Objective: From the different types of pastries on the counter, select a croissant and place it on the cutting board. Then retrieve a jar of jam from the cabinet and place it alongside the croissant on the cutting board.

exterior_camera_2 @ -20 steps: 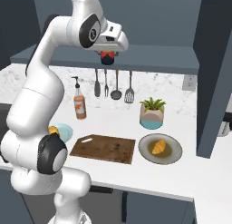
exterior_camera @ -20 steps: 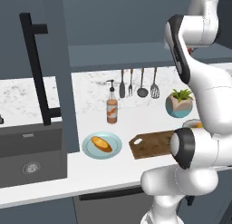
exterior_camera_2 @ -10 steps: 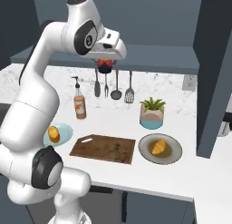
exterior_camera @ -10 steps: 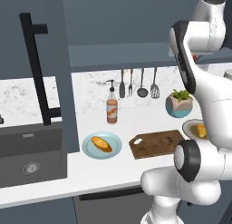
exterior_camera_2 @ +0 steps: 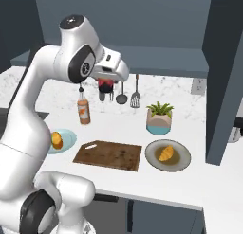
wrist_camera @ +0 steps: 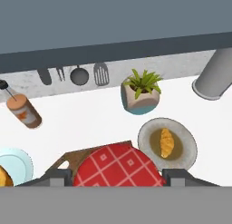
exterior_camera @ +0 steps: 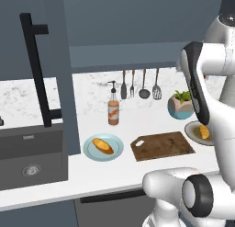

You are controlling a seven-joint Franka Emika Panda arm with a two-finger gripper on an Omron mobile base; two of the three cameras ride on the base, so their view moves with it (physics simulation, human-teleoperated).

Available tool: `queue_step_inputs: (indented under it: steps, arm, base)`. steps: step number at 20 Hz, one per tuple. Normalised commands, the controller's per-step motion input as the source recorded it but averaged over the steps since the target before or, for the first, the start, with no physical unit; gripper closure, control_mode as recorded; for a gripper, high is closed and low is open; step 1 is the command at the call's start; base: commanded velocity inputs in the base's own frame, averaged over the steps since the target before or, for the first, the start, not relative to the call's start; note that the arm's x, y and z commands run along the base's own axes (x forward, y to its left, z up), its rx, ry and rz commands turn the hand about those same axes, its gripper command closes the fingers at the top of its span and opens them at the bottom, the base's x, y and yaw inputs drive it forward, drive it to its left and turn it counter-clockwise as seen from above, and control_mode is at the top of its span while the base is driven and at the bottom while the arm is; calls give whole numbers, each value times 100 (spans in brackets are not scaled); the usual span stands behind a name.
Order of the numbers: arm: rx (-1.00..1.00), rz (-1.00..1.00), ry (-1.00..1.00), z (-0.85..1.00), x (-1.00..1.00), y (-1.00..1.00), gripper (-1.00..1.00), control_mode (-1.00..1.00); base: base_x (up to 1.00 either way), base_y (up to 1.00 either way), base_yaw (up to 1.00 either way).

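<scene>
2 plated pastries sit on the surface [exterior_camera_2: 199,181]: the croissant [exterior_camera_2: 166,153] on a grey plate [exterior_camera_2: 182,163] right of the cutting board [exterior_camera_2: 109,155], another pastry [exterior_camera: 103,145] on a pale blue plate [exterior_camera: 118,150] left of it. 1 orange pump bottle [exterior_camera_2: 84,110], 1 potted plant [exterior_camera_2: 159,118] and 4 hanging utensils [exterior_camera: 140,84] stand behind. Raised high above the board, the tool [exterior_camera_2: 106,84] points downward, clamped around the jar of jam [wrist_camera: 118,166]

1. The tabletop [exterior_camera: 137,125] is plain white, smooth and matt.
2. The cutting board [exterior_camera_2: 108,155] is mottled brown wood.
3. The jar of jam [wrist_camera: 118,166] has a red checked surface.
4. The cabinet [exterior_camera: 137,24] panels are flat, matt slate-blue.
</scene>
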Motion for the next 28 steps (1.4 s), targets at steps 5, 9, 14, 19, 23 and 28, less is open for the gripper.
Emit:
queue_step_inputs:
  steps: [5,9,14,19,23,28]
  arm:
    - [-4,0,-14,-43,-33,4,100,-100]
    - [0,0,1,-37,-7,0,100,-100]
    - [0,-1,10,-31,-21,0,100,-100]
    - [0,-3,7,-14,-33,0,100,-100]
    - [1,-1,0,-15,-46,3,100,-100]
    - [8,-1,3,-19,-4,19,100,-100]
  base:
    - [0,0,0]
    - [0,0,0]
    - [0,0,0]
    - [0,0,0]
    - [0,0,0]
    - [0,0,0]
